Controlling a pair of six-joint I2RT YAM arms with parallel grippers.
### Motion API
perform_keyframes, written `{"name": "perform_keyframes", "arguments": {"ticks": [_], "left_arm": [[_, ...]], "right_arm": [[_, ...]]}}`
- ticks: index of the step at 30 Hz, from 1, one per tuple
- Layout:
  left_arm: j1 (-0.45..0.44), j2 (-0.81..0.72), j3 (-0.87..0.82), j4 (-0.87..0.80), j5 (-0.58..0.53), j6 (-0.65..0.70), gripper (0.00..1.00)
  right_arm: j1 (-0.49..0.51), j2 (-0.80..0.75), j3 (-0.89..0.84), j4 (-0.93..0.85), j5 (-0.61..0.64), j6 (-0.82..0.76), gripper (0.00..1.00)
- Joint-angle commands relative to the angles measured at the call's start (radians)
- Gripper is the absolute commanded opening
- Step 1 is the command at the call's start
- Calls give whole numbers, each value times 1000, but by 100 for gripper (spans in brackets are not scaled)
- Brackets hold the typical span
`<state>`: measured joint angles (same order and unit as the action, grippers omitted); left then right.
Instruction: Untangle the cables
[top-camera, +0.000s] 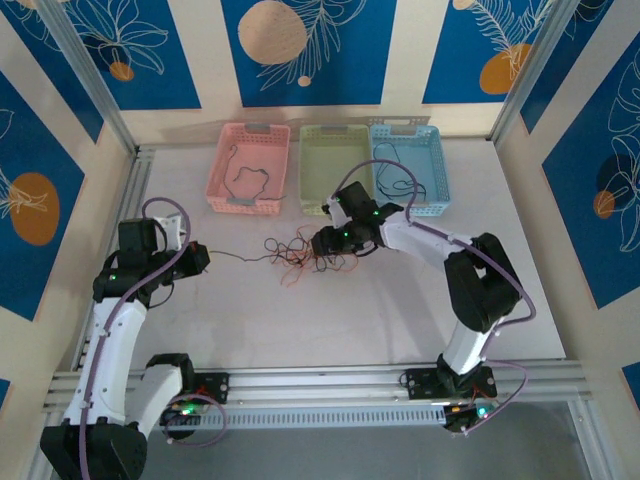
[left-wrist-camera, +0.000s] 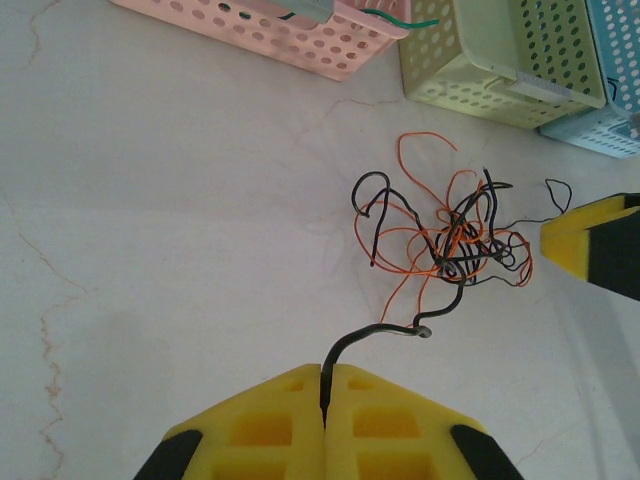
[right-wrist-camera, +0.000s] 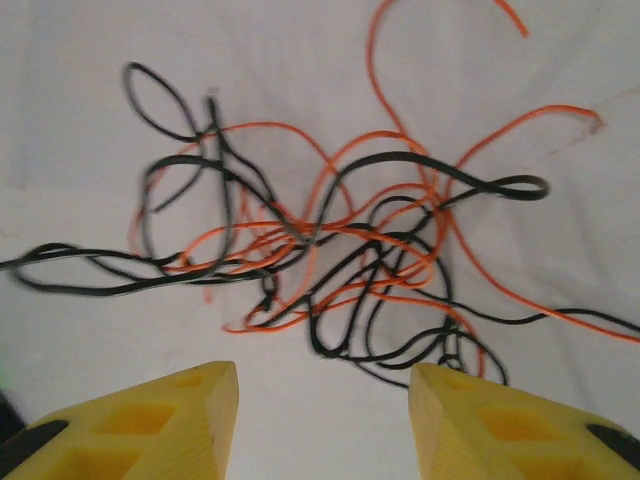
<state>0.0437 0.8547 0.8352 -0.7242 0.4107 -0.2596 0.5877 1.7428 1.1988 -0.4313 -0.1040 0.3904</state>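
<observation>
The table (top-camera: 300, 320) carries three baskets along its far edge, and the pink basket (top-camera: 250, 168) holds a dark wire (top-camera: 246, 180). The left gripper (left-wrist-camera: 324, 372) is clamped on the end of a black strand (left-wrist-camera: 385, 333) that runs out to the clump (top-camera: 295, 255) near mid-table. The right gripper (right-wrist-camera: 323, 385) hovers at the clump's right side, jaws parted with nothing between them. I'd judge the step goes best like this: hold the left grip steady as an anchor and lower the right onto one orange loop (right-wrist-camera: 520, 118) only — not a crossing. Then draw away slowly, easing off if the knot tightens.
</observation>
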Motion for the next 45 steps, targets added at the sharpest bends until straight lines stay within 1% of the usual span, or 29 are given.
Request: {"name": "perform_keyframes", "arguments": {"ticks": [1,3,5,8,10,13,17,25,27,32,35,40,43,45], "left_arm": [[7,-3,1,0,22,-1,0],[7,-5,1,-1,19,-2,0],[7,-7,1,-1,17,-3,0],[7,-8,1,-1,16,-3,0],[7,-5,1,-1,17,-2,0],[7,-3,1,-1,17,-2,0],[7,-5,1,-1,17,-1,0],[7,-11,1,0,19,-1,0],[7,-10,1,0,20,-1,0],[7,-9,1,0,20,-1,0],[6,-10,1,1,20,-1,0],[7,-11,1,1,18,-1,0],[7,-11,1,0,19,-1,0],[7,-11,1,0,19,-1,0]], "right_arm": [[-5,29,60,-75,29,-83,49],[-10,44,86,-83,53,-89,50],[-26,65,115,-96,64,-54,50],[-56,89,131,-87,38,84,50],[-71,108,152,-99,-13,229,45],[-79,134,166,-80,-51,397,45],[-79,174,179,-29,-95,523,45],[-90,232,208,-13,-155,569,44],[-97,241,207,-3,-163,580,41],[-104,246,202,9,-141,590,26],[-104,251,200,14,-142,591,22],[-103,247,190,20,-137,590,12],[-104,226,171,30,-116,592,10],[-106,215,161,35,-108,589,6]]}}
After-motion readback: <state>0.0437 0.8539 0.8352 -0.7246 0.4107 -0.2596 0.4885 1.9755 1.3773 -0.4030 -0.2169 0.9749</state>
